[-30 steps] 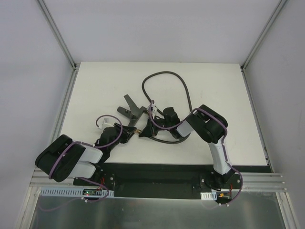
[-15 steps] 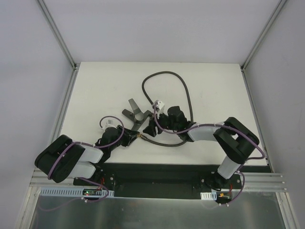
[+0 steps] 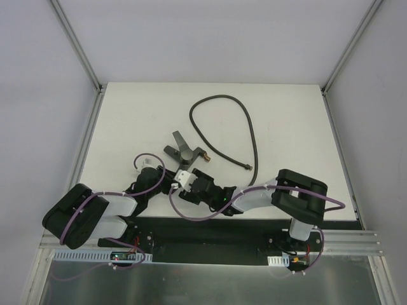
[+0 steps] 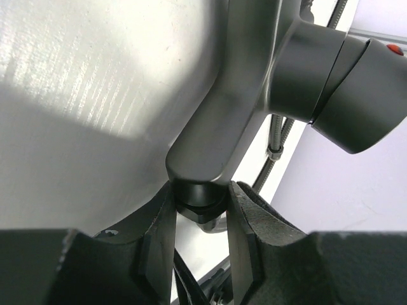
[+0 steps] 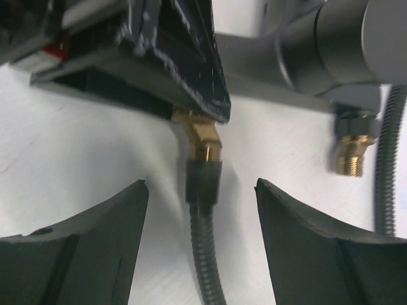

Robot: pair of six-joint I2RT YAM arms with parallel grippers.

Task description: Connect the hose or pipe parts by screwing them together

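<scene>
1. Top view: the right arm (image 3: 254,196) now lies low along the near edge of the table (image 3: 286,114), where a second ago its elbow stood up on the right. The right gripper (image 3: 184,189) has turned and is right beside the left gripper (image 3: 164,185).
2. Same view: the hose (image 3: 219,96) lies looped on the table. One brass end rests free to the right of the forked fitting (image 3: 181,151), and the other run goes behind the right arm. A second ago the lower stretch showed below that arm.
3. The forked fitting sits mid-table just above both grippers. It has turned since a second ago and hasn't moved in the last half second.
4. Left wrist: the left gripper (image 4: 200,197) is clamped on a dark stub under the grey body of the forked fitting (image 4: 248,95).
5. Right wrist: the right gripper (image 5: 200,184) stands wide apart, a finger on either side of the hose (image 5: 206,254) and touching neither side.
6. Same view: the hose end meets a brass elbow coming out from under the left gripper's finger (image 5: 184,63). Whether it is screwed home, I can't tell. The second brass tip (image 5: 353,155) is bare.
</scene>
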